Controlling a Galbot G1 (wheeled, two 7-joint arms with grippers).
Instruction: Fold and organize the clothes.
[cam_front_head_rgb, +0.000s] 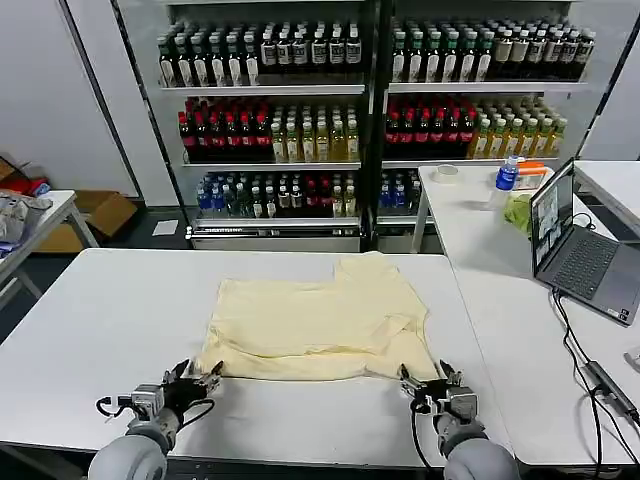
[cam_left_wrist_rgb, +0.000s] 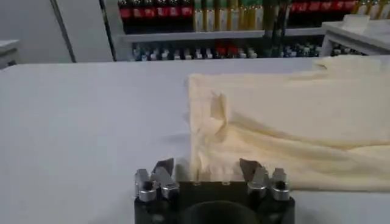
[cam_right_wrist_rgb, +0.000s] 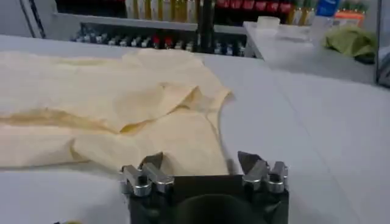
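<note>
A: Where's the T-shirt (cam_front_head_rgb: 318, 318)?

B: Flat on the white table (cam_front_head_rgb: 100, 310), about the middle, partly folded. The near edge runs straight across, facing the robot. One sleeve sticks out on the robot's right, and some fabric bunches up toward the far right corner.

A: Left end effector (cam_front_head_rgb: 200, 378)?

B: Low over the table at the shirt's near left corner. Fingers spread apart, nothing between them. In the left wrist view (cam_left_wrist_rgb: 207, 173) the shirt's corner (cam_left_wrist_rgb: 286, 122) sits right in front of the open jaws, just beside the fingertips. Can't tell if they touch the cloth.

A: Right end effector (cam_front_head_rgb: 425, 385)?

B: Same deal at the near right corner. Fingers spread, nothing gripped. In the right wrist view (cam_right_wrist_rgb: 204, 167) the shirt hem (cam_right_wrist_rgb: 122, 109) lies just ahead of the open jaws, with the folded sleeve further off.

A: Both arms low?

B: Yes, both come in from the near table edge, one at each front corner of the shirt, well apart from each other.

A: Other stuff?

B: A second table (cam_front_head_rgb: 520, 290) on the robot's right with an open laptop (cam_front_head_rgb: 575, 245), a green cloth (cam_front_head_rgb: 518, 212), a bottle with a blue label (cam_front_head_rgb: 507, 178) and a roll of tape (cam_front_head_rgb: 446, 172). Shelves of bottles (cam_front_head_rgb: 350, 110) behind. A cardboard box (cam_front_head_rgb: 100, 212) on the floor on the far left.
</note>
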